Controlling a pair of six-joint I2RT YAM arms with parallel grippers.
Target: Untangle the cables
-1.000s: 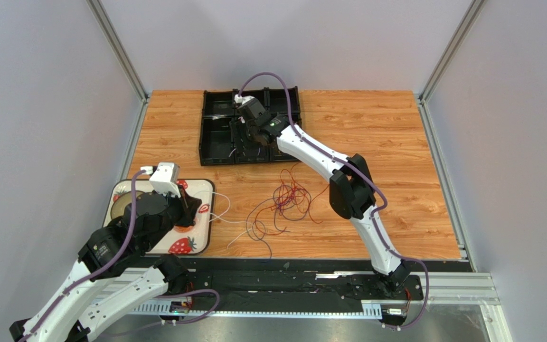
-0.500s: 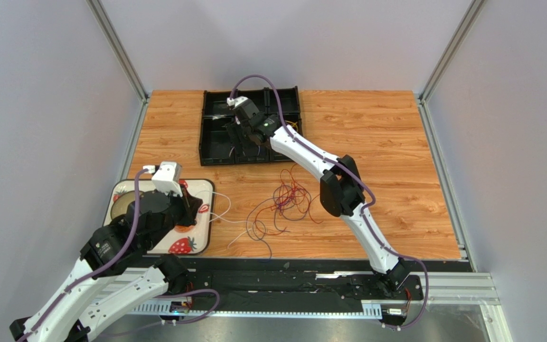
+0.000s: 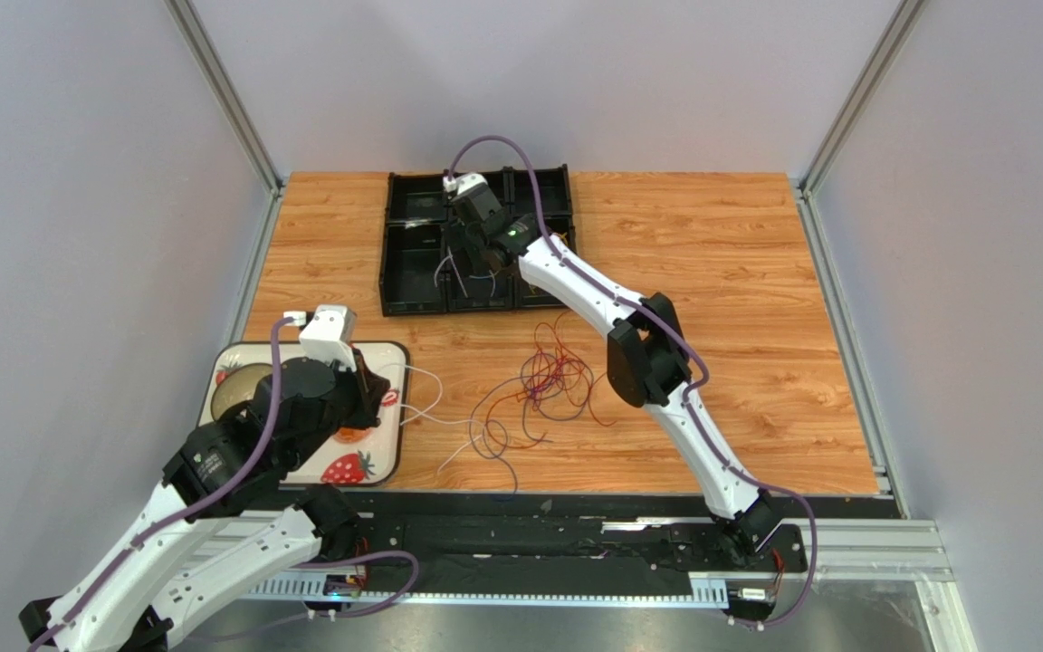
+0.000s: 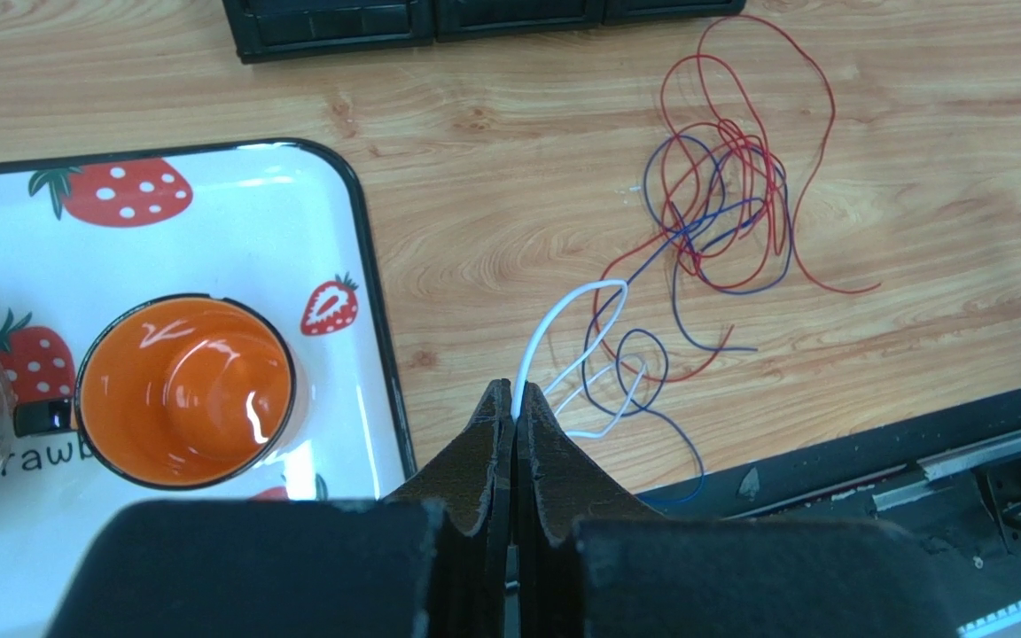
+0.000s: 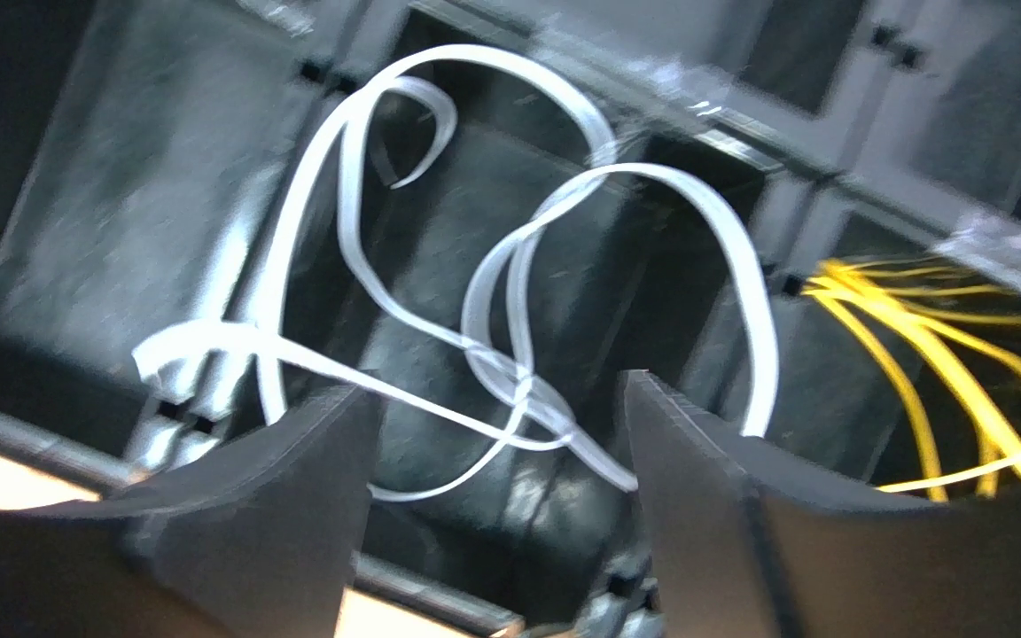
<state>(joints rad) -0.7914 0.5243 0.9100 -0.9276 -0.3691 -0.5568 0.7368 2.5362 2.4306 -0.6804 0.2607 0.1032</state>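
A tangle of red and blue cables (image 3: 541,381) lies on the wooden table; it also shows in the left wrist view (image 4: 722,200). My left gripper (image 4: 516,402) is shut on one end of a white cable (image 4: 569,313) that runs into the tangle; in the top view the left gripper (image 3: 380,397) is at the right edge of the strawberry tray. My right gripper (image 5: 496,459) is open above a compartment of the black tray (image 3: 412,285) holding looped white cables (image 5: 529,253). Yellow cables (image 5: 929,332) lie in the compartment beside it. In the top view the right gripper (image 3: 470,261) is over the tray.
A white strawberry-print tray (image 4: 210,173) with an orange cup (image 4: 183,386) sits at the near left (image 3: 380,356). A black rail (image 3: 554,510) runs along the table's near edge. Grey walls close in the left, right and back.
My right arm has swung a little to the left over the black tray. My left wrist has shifted slightly right and up, still holding the white cable.
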